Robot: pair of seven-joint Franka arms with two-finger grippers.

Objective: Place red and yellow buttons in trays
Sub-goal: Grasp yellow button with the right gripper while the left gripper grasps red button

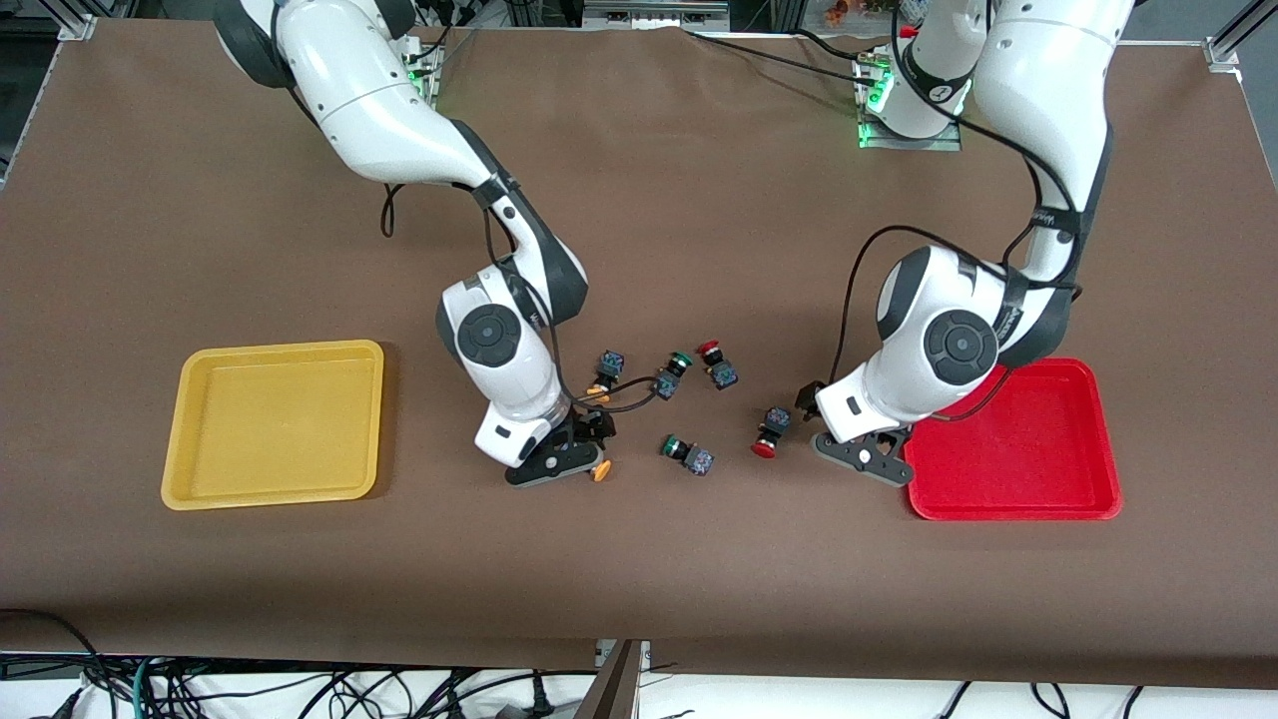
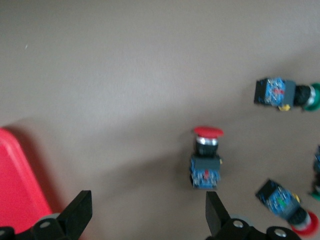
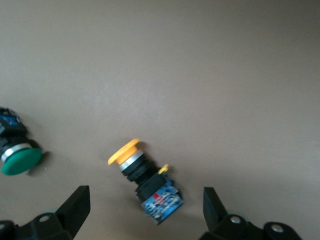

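Observation:
My right gripper (image 1: 571,457) is open and low over the table, its fingers on either side of a yellow button (image 1: 600,469) that lies on its side. The right wrist view shows this button (image 3: 146,176) between the open fingertips (image 3: 77,202) of my right gripper (image 3: 145,202). A second yellow button (image 1: 603,373) lies farther from the camera. My left gripper (image 1: 865,451) is open and empty, between a red button (image 1: 769,432) and the red tray (image 1: 1008,489). In the left wrist view that red button (image 2: 206,160) lies just ahead of one finger (image 2: 215,212) of my left gripper (image 2: 147,215). Another red button (image 1: 716,361) lies farther off. The yellow tray (image 1: 275,489) sits at the right arm's end.
Two green-capped buttons (image 1: 671,375) (image 1: 687,452) lie among the others in the middle of the table. One green cap (image 3: 19,159) shows beside my right gripper. The red tray's rim (image 2: 20,185) is close to my left gripper's finger.

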